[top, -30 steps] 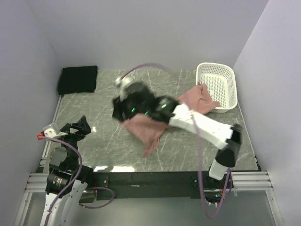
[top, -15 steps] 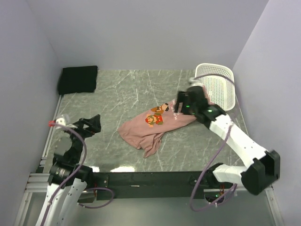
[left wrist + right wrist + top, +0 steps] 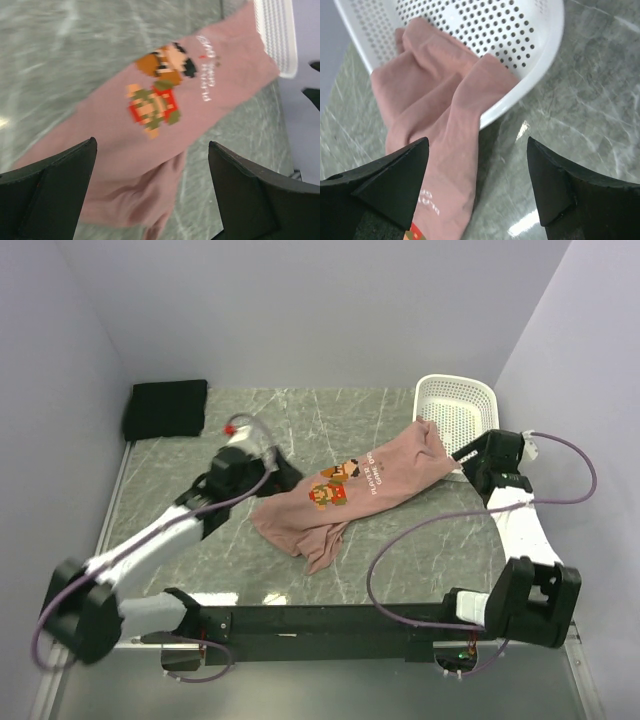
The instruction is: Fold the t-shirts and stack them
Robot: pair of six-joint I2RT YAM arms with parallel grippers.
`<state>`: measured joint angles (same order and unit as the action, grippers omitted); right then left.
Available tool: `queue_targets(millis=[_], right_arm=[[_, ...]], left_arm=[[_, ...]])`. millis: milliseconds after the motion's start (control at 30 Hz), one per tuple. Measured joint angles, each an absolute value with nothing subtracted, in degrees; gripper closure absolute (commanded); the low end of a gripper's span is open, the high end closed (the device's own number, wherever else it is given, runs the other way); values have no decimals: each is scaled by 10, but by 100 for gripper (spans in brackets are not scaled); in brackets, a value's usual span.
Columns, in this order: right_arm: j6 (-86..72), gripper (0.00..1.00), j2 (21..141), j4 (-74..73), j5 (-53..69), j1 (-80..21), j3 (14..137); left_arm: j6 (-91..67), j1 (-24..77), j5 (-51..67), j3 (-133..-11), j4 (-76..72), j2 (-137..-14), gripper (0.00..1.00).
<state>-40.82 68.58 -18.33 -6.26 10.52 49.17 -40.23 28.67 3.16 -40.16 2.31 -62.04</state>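
The pink t-shirt (image 3: 385, 472) lies stretched slantwise across the marble table, cartoon print (image 3: 335, 486) facing up. Its far end is draped over the rim of the white basket (image 3: 470, 405), and its near end is bunched (image 3: 305, 530). The black folded t-shirt (image 3: 165, 408) sits in the far left corner. My left gripper (image 3: 278, 472) hovers open by the pink shirt's left edge. In the left wrist view its jaws (image 3: 152, 185) straddle the bunched cloth (image 3: 135, 195) without holding it. My right gripper (image 3: 462, 454) is open beside the basket, above the shirt's draped end (image 3: 445, 100), and holds nothing.
The mesh basket (image 3: 520, 30) stands at the far right against the wall, holding the shirt's tip. Grey walls close in the left, back and right sides. A rail runs along the table's near edge (image 3: 350, 612).
The right arm moved over towards the basket, widened its jaws and pulled back right. The left arm swung from the near left corner up to the shirt.
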Motion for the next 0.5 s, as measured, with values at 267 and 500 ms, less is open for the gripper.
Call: queue_targets(millis=[267,500], right_arm=[[-462,18,780,-136,-25,138,492],[-488,26,816,-124,-26,142,492]], left_arm=[[-399,397,18,-561,-33,-894,21],[-423,400,22,-535,-29,-993,24]])
